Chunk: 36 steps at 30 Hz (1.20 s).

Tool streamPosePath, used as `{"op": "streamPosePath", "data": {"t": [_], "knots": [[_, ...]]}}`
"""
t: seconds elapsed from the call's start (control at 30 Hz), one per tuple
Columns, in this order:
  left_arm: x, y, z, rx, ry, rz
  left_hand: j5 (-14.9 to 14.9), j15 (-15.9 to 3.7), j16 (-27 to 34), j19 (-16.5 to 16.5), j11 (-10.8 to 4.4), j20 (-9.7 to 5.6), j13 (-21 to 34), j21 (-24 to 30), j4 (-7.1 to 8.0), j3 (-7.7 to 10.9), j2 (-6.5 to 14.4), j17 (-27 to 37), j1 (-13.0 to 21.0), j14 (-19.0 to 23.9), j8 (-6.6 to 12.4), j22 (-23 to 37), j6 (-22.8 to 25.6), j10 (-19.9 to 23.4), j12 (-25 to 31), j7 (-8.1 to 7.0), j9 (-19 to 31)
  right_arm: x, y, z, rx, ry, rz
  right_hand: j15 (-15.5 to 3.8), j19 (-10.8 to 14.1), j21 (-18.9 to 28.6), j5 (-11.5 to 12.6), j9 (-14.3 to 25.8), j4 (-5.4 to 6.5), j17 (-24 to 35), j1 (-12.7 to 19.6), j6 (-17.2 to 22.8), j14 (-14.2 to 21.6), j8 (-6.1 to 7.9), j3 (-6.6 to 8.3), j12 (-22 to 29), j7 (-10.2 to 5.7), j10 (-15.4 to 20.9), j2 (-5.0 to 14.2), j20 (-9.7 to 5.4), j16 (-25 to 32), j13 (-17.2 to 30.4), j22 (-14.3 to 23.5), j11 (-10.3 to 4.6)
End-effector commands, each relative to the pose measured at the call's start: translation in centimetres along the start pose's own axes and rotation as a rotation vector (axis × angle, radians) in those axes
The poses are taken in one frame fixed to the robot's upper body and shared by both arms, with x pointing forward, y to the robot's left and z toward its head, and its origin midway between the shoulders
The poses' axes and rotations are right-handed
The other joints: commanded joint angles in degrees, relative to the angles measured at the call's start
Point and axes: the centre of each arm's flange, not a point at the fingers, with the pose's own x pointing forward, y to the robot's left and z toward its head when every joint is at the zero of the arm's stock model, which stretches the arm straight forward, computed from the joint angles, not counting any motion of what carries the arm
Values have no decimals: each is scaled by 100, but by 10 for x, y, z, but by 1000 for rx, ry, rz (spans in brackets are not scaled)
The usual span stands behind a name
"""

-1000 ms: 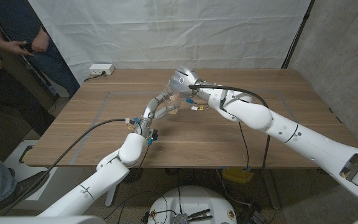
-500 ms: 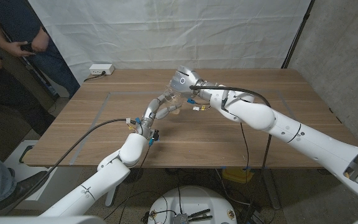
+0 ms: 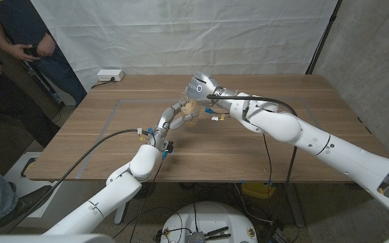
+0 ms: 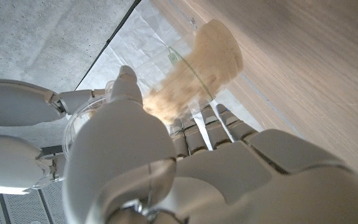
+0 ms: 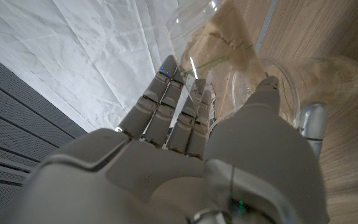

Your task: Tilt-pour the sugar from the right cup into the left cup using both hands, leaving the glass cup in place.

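At the table's middle my left hand (image 3: 171,120) grips a clear glass cup (image 3: 186,116) held above the wood. Just above it my right hand (image 3: 201,86) holds a second clear cup (image 3: 192,101) tipped down toward the first. Tan sugar (image 3: 190,107) shows between the two cups. In the left wrist view my left hand (image 4: 185,168) wraps the cup, and sugar (image 4: 207,59) streams down in a pale column. In the right wrist view my right hand (image 5: 185,143) holds the tilted cup (image 5: 216,37), sugar (image 5: 232,40) lies at its lip, and the lower cup (image 5: 328,74) is right beside it.
A white power strip (image 3: 110,75) lies at the table's far left corner. People (image 3: 12,47) stand beyond the left edge. A cable (image 3: 100,142) runs along my left arm over the table. Bare wood (image 3: 302,101) spreads to the right of the cups.
My right hand has tipped its cup further over the left cup, and sugar now shows between the cups. My left hand has stayed where it was.
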Motion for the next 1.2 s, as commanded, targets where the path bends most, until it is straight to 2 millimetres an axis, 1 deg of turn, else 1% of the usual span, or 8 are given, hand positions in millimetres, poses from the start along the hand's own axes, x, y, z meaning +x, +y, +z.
{"op": "streamPosePath", "data": {"t": [0.03, 0.13, 0.17, 0.57, 0.7, 0.97, 1.0, 1.2], "knots": [[-4, 0, -1, -14, 6, 5, -7, -403, 3, 8, 0, -194, 16, 2, 8, -6, 27, 2, 18, 32, 20, 21, 66, 64, 7, -20, 13, 1, 1, -1, -27, 2, 3, -731, -42, 17, 36, 23, 38, 19, 50, 53, -4, 41, 14, 1, -54, 50, 23, -701, -6, 33, 22, -22], [-5, 1, -1, -17, 7, 7, -12, -402, 0, 9, -81, -188, 15, 2, 10, -8, 26, 2, 19, 30, 13, 21, 66, 68, -1, -17, 11, 1, 1, -2, -39, 1, 0, -731, -44, 18, 39, 23, 38, 19, 53, 51, -7, 39, 15, -1, -58, 51, 22, -697, -7, 33, 23, -23], [-5, 0, -2, -18, 7, 7, -14, -401, 0, 8, -10, -189, 14, 1, 11, -10, 25, 2, 19, 32, 12, 20, 75, 54, -10, -16, 11, 1, 1, -2, -49, 3, 0, -731, -51, 16, 40, 23, 37, 19, 55, 50, -10, 38, 15, -1, -63, 52, 22, -696, -8, 33, 23, -29], [-6, 2, 0, -30, 6, 18, -20, -396, -3, 4, -47, -183, 13, -1, 13, -13, 25, 1, 22, 30, 1, 20, 75, 59, -17, -14, 11, -2, -4, -3, -81, 21, -27, -729, -101, 4, 51, 22, 37, 18, 67, 50, -32, 35, 21, -7, -77, 55, 25, -681, -18, 33, 26, -43], [-6, 3, 0, -30, 5, 19, -23, -393, -6, -1, -1, -180, 13, -3, 16, -17, 25, 1, 22, 27, -4, 20, 78, 74, -17, -8, 11, -4, -6, -3, -80, 22, -34, -731, -111, 2, 54, 22, 35, 17, 75, 59, -39, 37, 25, -8, -85, 57, 28, -680, -21, 33, 27, -46], [-6, 3, 1, -32, 0, 19, -26, -397, -6, 0, -34, -177, 12, -3, 17, -19, 26, 1, 25, 29, -10, 20, 81, 54, -30, -13, 11, 0, -3, -4, -66, 22, -6, -733, -117, 5, 63, 22, 24, 17, 104, 59, -52, 35, 37, -12, -86, 57, 33, -679, -26, 32, 29, -55], [-6, 3, 1, -32, 0, 18, -27, -396, -7, -2, 23, -170, 12, -3, 18, -19, 28, 2, 26, 29, -12, 20, 79, 61, -28, -13, 11, 0, -3, -4, -66, 20, -12, -732, -117, 6, 63, 22, 23, 18, 106, 61, -52, 36, 38, -14, -88, 54, 34, -678, -26, 32, 29, -55], [-7, 4, 0, -34, 3, 18, -30, -395, -8, -4, 7, -167, 12, -4, 19, -21, 27, 1, 29, 28, -17, 20, 79, 62, -31, -16, 11, 3, -2, -8, -27, 32, 5, -730, -126, 6, 68, 22, 23, 19, 113, 60, -48, 34, 43, -10, -87, 70, 40, -681, -23, 32, 31, -48]]}}
